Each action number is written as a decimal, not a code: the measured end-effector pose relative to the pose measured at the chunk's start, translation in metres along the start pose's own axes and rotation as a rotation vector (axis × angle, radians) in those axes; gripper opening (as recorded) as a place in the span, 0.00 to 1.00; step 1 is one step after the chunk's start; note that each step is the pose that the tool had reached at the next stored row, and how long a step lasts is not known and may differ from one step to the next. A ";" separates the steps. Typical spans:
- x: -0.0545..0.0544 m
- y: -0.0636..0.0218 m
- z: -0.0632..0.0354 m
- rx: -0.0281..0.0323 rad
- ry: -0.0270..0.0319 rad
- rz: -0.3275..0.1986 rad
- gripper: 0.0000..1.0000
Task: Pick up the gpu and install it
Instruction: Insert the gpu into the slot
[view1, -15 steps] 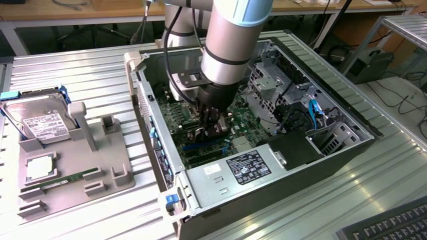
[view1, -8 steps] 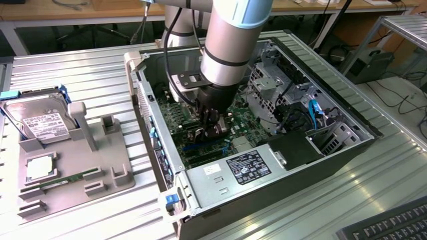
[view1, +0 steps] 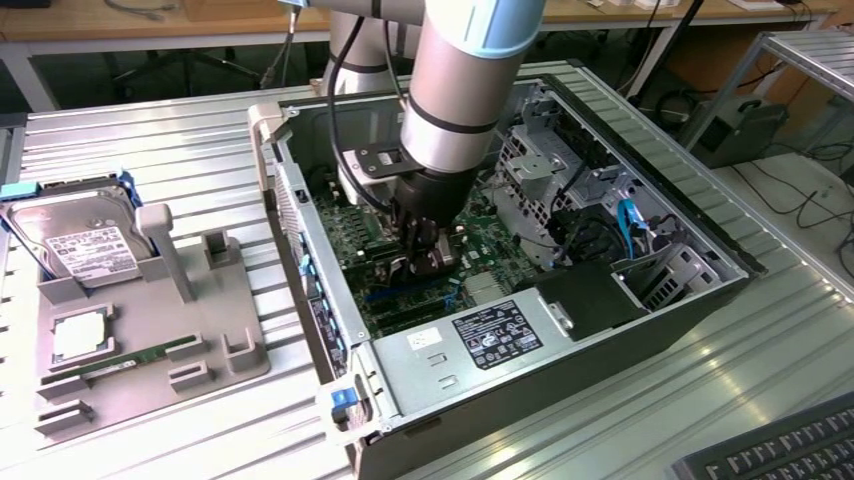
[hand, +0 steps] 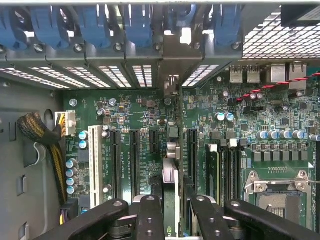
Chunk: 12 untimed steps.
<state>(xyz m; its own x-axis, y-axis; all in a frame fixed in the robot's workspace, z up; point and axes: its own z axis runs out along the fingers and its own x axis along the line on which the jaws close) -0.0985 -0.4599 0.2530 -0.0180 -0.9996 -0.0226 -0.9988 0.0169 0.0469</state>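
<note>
Claw (hand: 170, 220) down inside the open computer case (view1: 694, 250), fingers closed edge-on around the gpu (hand: 170, 195), card held upright directly beneath it, long axis parallel with the motherboard's expansion slots (hand: 135, 160), bracket end toward the case's rear wall.

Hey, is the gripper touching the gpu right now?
Touching. In the wrist view the gripper has its fingers closed against both sides of the gpu, seen edge-on above the motherboard.
</note>
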 end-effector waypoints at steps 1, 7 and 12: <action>0.000 0.0001 0.0002 -0.0001 0.0001 0.000 0.26; 0.000 0.0002 0.0011 0.0002 -0.0003 0.000 0.28; 0.000 0.0004 -0.0039 0.0000 0.0001 0.000 0.34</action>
<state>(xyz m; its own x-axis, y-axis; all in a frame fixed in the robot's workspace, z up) -0.0987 -0.4599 0.2570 -0.0176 -0.9996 -0.0225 -0.9988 0.0165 0.0470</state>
